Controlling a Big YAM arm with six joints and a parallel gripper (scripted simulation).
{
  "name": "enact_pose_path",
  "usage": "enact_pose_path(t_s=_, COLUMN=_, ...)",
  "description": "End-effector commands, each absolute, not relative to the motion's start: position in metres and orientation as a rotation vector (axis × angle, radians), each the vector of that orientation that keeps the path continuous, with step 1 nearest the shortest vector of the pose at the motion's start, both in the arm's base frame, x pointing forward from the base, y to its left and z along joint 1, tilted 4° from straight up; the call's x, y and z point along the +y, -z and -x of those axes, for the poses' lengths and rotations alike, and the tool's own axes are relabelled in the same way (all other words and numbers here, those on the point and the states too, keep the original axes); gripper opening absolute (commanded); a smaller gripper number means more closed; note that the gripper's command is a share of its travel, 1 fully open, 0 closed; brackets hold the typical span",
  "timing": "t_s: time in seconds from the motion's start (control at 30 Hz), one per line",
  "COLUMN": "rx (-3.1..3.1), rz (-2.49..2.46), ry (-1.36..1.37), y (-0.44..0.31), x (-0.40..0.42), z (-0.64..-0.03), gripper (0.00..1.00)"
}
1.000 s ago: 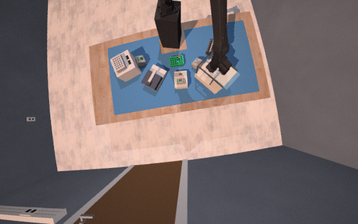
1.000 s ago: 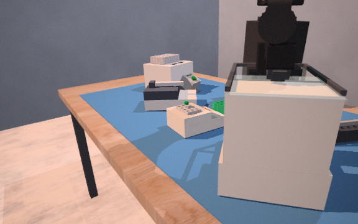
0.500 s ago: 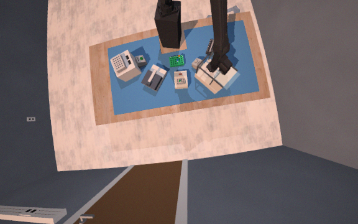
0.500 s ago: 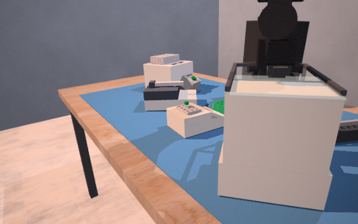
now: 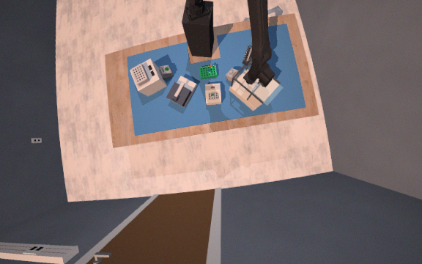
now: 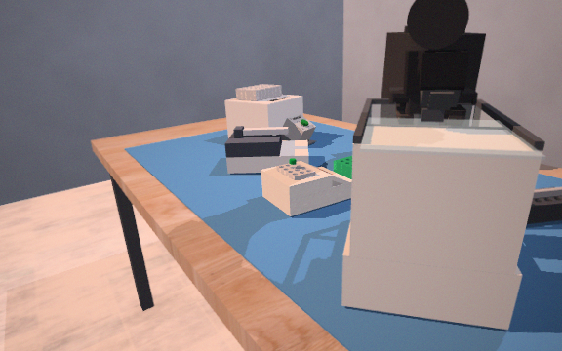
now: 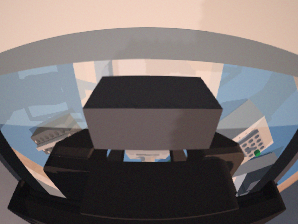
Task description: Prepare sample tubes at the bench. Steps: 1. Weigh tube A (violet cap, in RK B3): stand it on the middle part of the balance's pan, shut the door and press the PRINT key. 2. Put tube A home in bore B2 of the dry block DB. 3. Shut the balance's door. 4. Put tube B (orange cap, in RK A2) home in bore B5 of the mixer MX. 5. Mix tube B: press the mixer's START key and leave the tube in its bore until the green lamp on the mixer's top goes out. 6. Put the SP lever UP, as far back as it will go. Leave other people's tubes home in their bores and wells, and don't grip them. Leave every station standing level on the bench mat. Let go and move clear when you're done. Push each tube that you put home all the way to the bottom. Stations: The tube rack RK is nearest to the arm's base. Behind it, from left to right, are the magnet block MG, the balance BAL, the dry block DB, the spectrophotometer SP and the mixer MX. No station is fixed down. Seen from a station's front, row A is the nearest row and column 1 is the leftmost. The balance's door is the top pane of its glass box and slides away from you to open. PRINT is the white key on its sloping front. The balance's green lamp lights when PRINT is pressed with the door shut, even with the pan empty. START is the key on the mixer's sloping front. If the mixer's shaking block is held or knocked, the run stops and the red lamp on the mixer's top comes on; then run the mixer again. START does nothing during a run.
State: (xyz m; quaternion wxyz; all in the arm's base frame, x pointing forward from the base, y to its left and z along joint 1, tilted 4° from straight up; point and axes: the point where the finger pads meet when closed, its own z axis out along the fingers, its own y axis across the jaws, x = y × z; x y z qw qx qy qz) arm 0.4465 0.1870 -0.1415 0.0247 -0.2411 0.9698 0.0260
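Observation:
My gripper (image 5: 256,83) (image 7: 147,113) is partly open low over the balance (image 5: 245,98) (image 6: 442,219). In the wrist view a pale surface shows between its fingers, and a broad dark block covers the middle. I see no tube A or violet cap; that part is hidden. The balance's glass door (image 5: 275,94) lies over the far part of the box, its exact position unclear. The green rack (image 5: 204,75) (image 6: 343,168) holds the orange-capped tube B (image 5: 211,66). The dry block (image 5: 217,100) (image 6: 310,196), the spectrophotometer (image 5: 186,100) (image 6: 254,164) and the mixer (image 5: 152,87) (image 6: 244,116) stand beyond.
The dark magnet block (image 5: 247,55) (image 6: 554,210) (image 7: 54,134) stands close beside the balance. Dark rails (image 6: 512,124) edge the top of the glass box on both sides. The SP lever (image 5: 179,89) (image 6: 263,131) lies along the spectrophotometer. A green-capped tube (image 6: 293,161) (image 7: 257,153) sits in the dry block.

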Motion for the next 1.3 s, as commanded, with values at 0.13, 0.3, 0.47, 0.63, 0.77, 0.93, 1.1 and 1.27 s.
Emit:
enact_pose_path(t_s=0.13, rx=2.982, rz=0.741, ry=-0.081, y=0.137, x=0.189, z=-0.454, gripper=0.36)
enact_pose_path(t_s=0.3, rx=2.982, rz=0.741, ry=-0.081, y=0.137, x=0.189, z=-0.454, gripper=0.36)
enact_pose_path(t_s=0.47, rx=2.982, rz=0.741, ry=-0.081, y=0.137, x=0.189, z=-0.454, gripper=0.36)
enact_pose_path(t_s=0.63, rx=2.982, rz=0.741, ry=-0.081, y=0.137, x=0.189, z=-0.454, gripper=0.36)
enact_pose_path(t_s=0.77, rx=2.982, rz=0.741, ry=-0.081, y=0.137, x=0.189, z=-0.454, gripper=0.36)
enact_pose_path(t_s=0.93, rx=2.982, rz=0.741, ry=-0.081, y=0.137, x=0.189, z=-0.454, gripper=0.36)
enact_pose_path(t_s=1.1, rx=2.982, rz=0.741, ry=-0.081, y=0.137, x=0.189, z=-0.454, gripper=0.36)
enact_pose_path(t_s=1.27, rx=2.982, rz=0.741, ry=-0.081, y=0.137, x=0.189, z=-0.454, gripper=0.36)
